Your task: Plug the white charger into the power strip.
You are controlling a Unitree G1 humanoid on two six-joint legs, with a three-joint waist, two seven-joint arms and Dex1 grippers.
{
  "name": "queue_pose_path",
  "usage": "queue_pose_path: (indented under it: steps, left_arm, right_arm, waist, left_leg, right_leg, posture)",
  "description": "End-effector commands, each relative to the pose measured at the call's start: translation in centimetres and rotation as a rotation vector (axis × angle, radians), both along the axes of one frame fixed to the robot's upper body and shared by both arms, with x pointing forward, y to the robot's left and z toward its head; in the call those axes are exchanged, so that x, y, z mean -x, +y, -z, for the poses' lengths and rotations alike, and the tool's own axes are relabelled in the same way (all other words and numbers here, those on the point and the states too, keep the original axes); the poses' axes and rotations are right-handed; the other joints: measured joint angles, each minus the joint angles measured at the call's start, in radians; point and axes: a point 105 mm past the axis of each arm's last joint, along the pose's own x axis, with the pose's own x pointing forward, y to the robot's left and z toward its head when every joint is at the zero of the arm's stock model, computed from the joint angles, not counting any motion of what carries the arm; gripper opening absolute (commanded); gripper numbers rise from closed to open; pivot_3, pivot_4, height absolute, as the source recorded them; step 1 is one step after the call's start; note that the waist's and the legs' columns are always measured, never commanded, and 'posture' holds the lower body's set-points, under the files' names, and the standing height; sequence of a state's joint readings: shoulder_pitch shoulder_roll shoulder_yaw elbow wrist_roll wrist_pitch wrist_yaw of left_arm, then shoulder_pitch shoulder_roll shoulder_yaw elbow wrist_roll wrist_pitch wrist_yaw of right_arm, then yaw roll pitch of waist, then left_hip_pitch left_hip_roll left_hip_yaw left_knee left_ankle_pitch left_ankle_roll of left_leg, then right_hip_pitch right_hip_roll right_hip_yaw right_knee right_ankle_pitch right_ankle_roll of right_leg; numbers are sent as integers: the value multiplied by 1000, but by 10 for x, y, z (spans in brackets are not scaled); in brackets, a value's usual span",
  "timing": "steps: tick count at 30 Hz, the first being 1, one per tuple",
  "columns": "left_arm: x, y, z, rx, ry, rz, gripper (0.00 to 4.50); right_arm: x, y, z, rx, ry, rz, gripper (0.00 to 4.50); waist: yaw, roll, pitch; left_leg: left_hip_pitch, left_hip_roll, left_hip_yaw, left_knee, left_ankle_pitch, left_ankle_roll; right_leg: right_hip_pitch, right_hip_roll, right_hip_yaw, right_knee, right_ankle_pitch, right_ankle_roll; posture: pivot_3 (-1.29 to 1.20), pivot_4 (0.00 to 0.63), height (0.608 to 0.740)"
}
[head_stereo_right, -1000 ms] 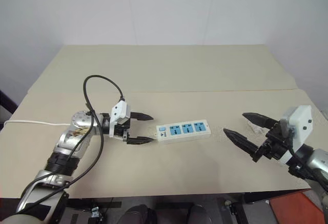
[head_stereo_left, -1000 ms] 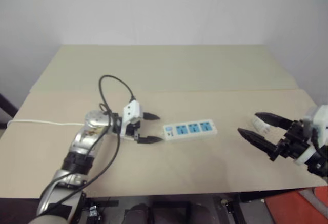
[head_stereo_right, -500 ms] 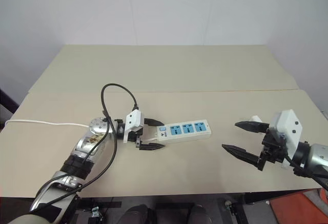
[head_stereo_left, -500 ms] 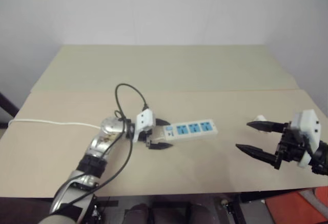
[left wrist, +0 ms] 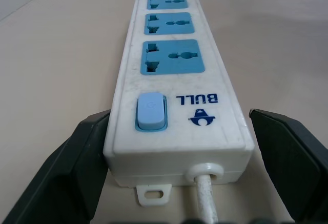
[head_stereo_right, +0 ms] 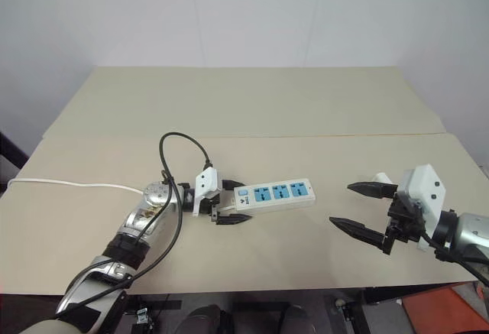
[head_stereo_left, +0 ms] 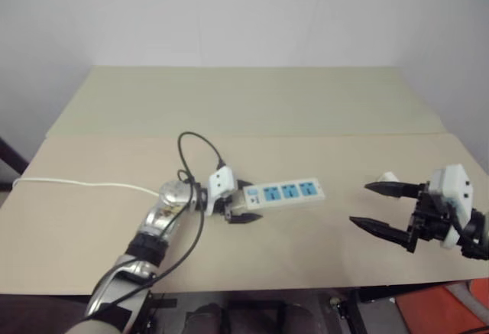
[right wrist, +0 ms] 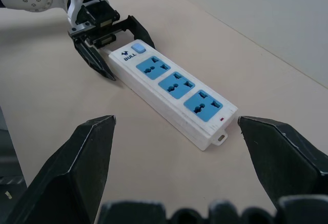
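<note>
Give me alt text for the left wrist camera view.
A white power strip lies on a beige table, its switch end between the open left gripper fingers. Three blue sockets run away from the camera; its cord comes toward it.

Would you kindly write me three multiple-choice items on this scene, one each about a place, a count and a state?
1. Where is the left gripper?
A. At the switch end of the power strip
B. Over the far end of the strip
C. Beside the charger

2. How many blue sockets does the strip have?
A. Two
B. Three
C. Four

3. How is the right gripper?
A. Shut on the charger
B. Shut on the strip
C. Open, holding nothing

Answers:
1 A, its fingers flank the switch end, one on each side.
2 B, three sockets lie in a row.
3 C, its fingers are spread apart, with nothing between them.
</note>
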State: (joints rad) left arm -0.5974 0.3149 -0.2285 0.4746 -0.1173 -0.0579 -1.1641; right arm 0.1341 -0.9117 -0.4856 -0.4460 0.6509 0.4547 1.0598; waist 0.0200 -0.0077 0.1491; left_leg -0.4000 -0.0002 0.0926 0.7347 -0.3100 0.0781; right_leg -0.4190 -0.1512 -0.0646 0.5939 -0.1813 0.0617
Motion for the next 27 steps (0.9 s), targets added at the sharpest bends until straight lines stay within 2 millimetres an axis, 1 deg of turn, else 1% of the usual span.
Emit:
queue_pose_path:
  steps: [1,5,9,14,22,25,27]
  left_arm:
    - [-3,-6,-3,43,-18,-10,4476]
    - [-4,-8,-2,109,-16,-24,4476]
    - [-5,-6,8,106,-3,-27,4476]
    - [-4,-7,13,126,2,-14,4476]
    - [1,-16,28,83,7,46,4476]
    - [0,-17,30,78,12,52,4476]
    - [0,-19,30,72,11,60,4476]
  right_arm:
    - [2,3,-9,-3,-51,-14,4500]
    - [3,3,-9,-7,-50,-11,4500]
    - [4,4,-10,-7,-51,-12,4500]
    - [5,2,-13,-8,-56,-10,4500]
    - [6,2,-19,-14,-65,-12,4500]
    - [7,2,-21,-13,-65,-11,4500]
    - [8,1,-21,-13,-64,-10,4500]
  waist:
    - [3,0,0]
    - [11,0,0]
    - [20,0,0]
    - [21,0,0]
    - [24,2,-2]
    - [27,2,-2]
    - [28,2,-2]
  left_leg:
    - [0,0,0,0,0,0]
    - [0,0,0,1,0,0]
    - [0,0,0,2,0,1]
    - [1,0,0,3,-1,2]
    - [1,-1,-1,3,-2,3]
    - [3,-1,-1,3,-3,4]
    - [9,-1,-2,2,-6,10]
  right_leg:
    - [0,0,0,0,0,0]
    - [0,-1,0,0,0,0]
    - [0,-1,0,0,0,0]
    - [1,-2,0,0,0,0]
    - [2,-3,-1,0,0,0]
    - [5,-4,-2,0,0,0]
    - [11,-4,-3,-1,0,0]
  posture:
    - [0,150,740]
    - [0,150,740]
    - [0,150,740]
    - [0,150,740]
    - [0,150,740]
    - [0,150,740]
    - [0,150,740]
